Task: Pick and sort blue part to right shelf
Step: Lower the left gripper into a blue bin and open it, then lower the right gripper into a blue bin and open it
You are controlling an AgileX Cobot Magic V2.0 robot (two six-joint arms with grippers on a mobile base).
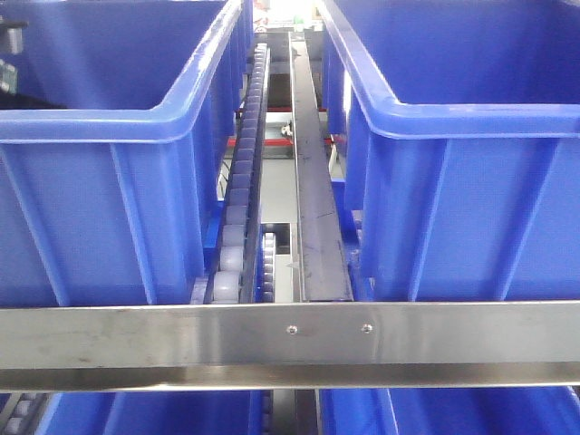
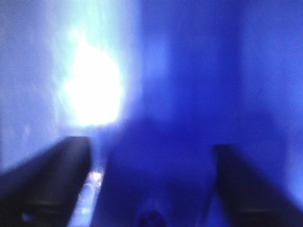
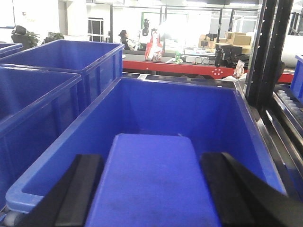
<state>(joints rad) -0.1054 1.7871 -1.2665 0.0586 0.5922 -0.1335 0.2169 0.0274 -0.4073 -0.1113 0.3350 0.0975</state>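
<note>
The R gripper (image 3: 151, 158) has its two black fingers (image 3: 78, 189) closed on a flat, round-cornered blue part (image 3: 151, 189), one finger on each long side. Contact looks snug on both sides, so it reads as a grip, not a loose bracket. The blue part hangs in the air above the near rim of a large open blue plastic bin (image 3: 180, 109). The bin's near edge is under the part and its far wall is straight ahead.

Key relation: the part's long axis runs directly away from the wrist, btwn the fingers, and points at the bin's far wall, parallel to the bin's long sides. Its rounded front end is already past the near rim and inside the bin's outline. The judgement is that the drop needs little more than a lowering and a release, w/ no turn of the wrist.

The R arm is clearly the one at the part. The L gripper (image 2: 150, 143) view is badly blurred. It shows dark fingers (image 2: 47, 179) standing apart against blue plastic and a white glare. Whether anything sits btwn them cannot be told.

The front view shows the right shelf (image 1: 181, 335), a stainless steel rack w/ grey roller tracks (image 1: 237, 181). It has blue bins on either side, and part of a gripper shows at the upper left edge, in the left bin.
</note>
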